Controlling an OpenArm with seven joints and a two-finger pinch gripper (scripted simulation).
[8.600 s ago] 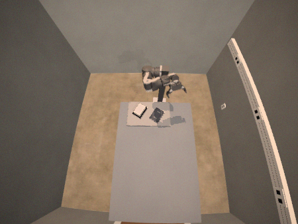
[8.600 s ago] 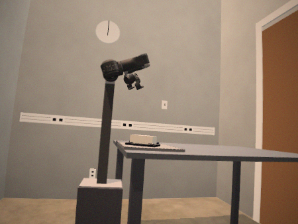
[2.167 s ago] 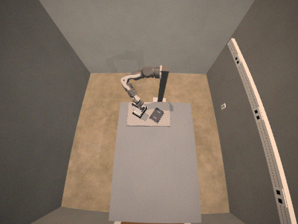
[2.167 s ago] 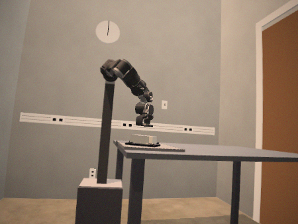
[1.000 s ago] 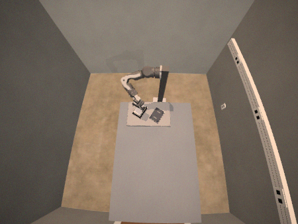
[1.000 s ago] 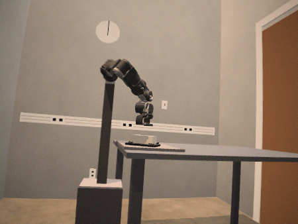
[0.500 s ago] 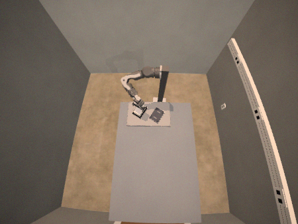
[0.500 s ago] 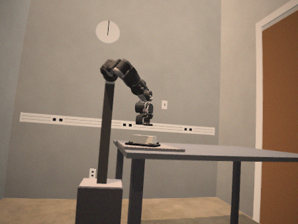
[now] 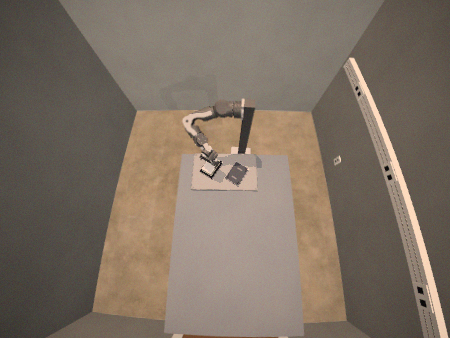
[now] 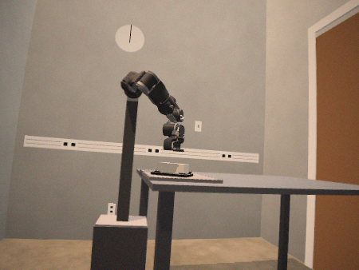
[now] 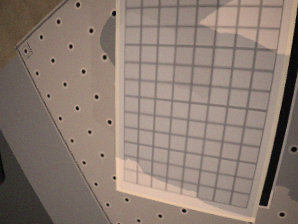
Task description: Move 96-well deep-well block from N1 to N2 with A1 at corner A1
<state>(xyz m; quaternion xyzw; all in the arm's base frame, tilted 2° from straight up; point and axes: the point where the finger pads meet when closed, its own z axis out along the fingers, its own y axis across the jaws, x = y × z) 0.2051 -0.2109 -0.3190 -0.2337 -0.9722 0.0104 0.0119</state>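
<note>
The white 96-well deep-well block point(image 9: 209, 168) sits flat in the left dark nest, N1, on the perforated base plate point(image 9: 225, 177). In the side view the block point(image 10: 172, 168) rests on the thin black nest point(image 10: 171, 173). My gripper point(image 10: 174, 147) hangs open and empty above the block, with a clear gap between them. It also shows over the block in the overhead view point(image 9: 210, 159). The wrist view looks straight down on the block's well grid point(image 11: 200, 100), with a strip of the nest's dark frame point(image 11: 277, 150) at its right edge; my fingers are out of that view. Nest N2 point(image 9: 237, 173) is the empty dark nest to the right, set at an angle.
The base plate point(image 11: 65, 100) lies at the table's far end near the arm's column point(image 9: 245, 131). The table edge runs close along the plate's left side point(image 11: 35, 150). The arm's pedestal point(image 10: 120, 240) stands on the floor beside the table.
</note>
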